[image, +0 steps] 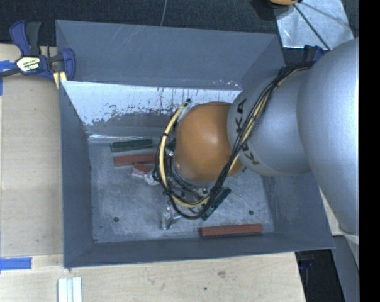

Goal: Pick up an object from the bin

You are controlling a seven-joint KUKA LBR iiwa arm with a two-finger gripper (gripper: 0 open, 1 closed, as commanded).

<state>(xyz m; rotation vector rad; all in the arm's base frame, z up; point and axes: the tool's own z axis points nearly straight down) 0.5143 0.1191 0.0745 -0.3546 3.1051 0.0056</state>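
My gripper point(168, 218) shows as a small metal part just below the wrist, low over the bin floor near the front middle. Most of it is hidden under the wrist. A reddish-brown flat bar point(231, 230) lies along the front wall, to the gripper's right and apart from it. Left of the wrist lie a dark green bar point(132, 145) and, just in front of it, a reddish-brown bar point(129, 160). A short red piece point(142, 167) and a small silvery bit point(138, 175) sit close by. I see nothing held.
The arm, with its orange cover and looped cables, fills the bin's right half and hides the floor beneath. Bare floor shows at the front left. The bin walls slope steeply on all sides.
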